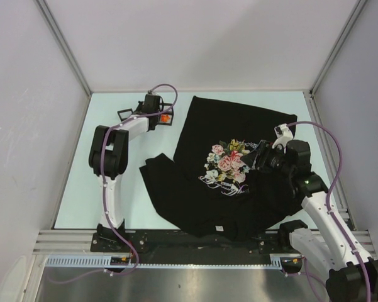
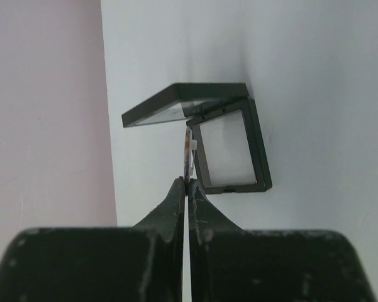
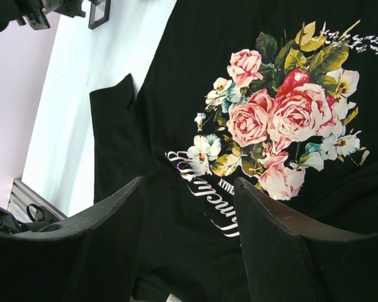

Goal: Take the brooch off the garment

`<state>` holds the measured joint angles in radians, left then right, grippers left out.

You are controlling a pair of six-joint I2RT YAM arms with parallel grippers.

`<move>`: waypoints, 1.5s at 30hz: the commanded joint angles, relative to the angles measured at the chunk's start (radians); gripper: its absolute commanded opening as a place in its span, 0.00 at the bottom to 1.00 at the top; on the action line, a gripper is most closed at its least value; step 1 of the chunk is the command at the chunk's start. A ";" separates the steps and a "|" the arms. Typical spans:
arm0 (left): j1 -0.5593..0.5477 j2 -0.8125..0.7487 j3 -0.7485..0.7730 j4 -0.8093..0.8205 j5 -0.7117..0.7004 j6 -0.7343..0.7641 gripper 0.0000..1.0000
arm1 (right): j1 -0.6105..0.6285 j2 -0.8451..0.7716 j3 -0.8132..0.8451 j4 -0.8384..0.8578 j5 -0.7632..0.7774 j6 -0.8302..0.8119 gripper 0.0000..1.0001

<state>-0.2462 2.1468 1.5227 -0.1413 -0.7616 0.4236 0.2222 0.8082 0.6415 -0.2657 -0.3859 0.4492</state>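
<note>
I'm holding left end effector pinched on brooch by open box; right end effector hovering, jaws apart, above garment.

The black T-shirt lies spread out, face up and rumpled, showing pink and white roses above white cursive lettering. The brooch, small and seen edge-on, is off it, pinched in the left gripper.

Pretty bare setup: pale mint flat tabletop, plain whitish panel walls on three sides, ribbed silver metal rail along the bottom, soft even light.
</note>
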 commanded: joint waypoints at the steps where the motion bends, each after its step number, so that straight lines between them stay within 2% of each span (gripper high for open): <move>1: 0.012 0.035 0.056 0.052 -0.041 0.070 0.00 | -0.014 -0.006 0.003 0.017 -0.031 -0.015 0.62; 25: 0.035 0.131 0.094 0.043 -0.099 0.087 0.04 | -0.032 -0.012 0.001 0.011 -0.045 -0.012 0.62; 26: 0.035 0.130 0.094 0.045 -0.105 0.087 0.07 | -0.032 -0.011 0.001 0.011 -0.045 -0.012 0.62; 27: 0.033 0.128 0.094 0.045 -0.119 0.090 0.17 | -0.032 -0.010 0.003 0.013 -0.047 -0.012 0.62; 30: 0.024 0.107 0.094 0.037 -0.131 0.087 0.35 | -0.032 -0.009 0.003 0.011 -0.050 -0.012 0.62; 35: 0.007 0.038 0.103 -0.024 -0.113 0.031 0.48 | -0.032 -0.007 0.003 0.013 -0.054 -0.012 0.62; 38: 0.001 -0.010 0.131 -0.124 -0.090 -0.026 0.56 | -0.032 -0.012 0.003 0.019 -0.051 -0.014 0.62; 39: 0.001 -0.021 0.145 -0.201 -0.081 -0.054 0.58 | -0.032 -0.012 0.003 0.016 -0.050 -0.014 0.62; 40: 0.001 -0.056 0.154 -0.231 -0.046 -0.109 0.59 | -0.035 -0.012 0.003 0.014 -0.044 -0.014 0.62; 43: -0.001 -0.137 0.120 -0.311 0.028 -0.233 0.72 | -0.035 -0.012 0.007 -0.021 -0.021 -0.001 0.62; 45: -0.001 -0.232 0.107 -0.393 0.163 -0.310 0.79 | -0.038 -0.020 0.018 -0.068 0.030 0.003 0.62</move>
<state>-0.2417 2.1311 1.6112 -0.3695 -0.7704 0.3145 0.1913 0.8070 0.6415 -0.2779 -0.4175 0.4484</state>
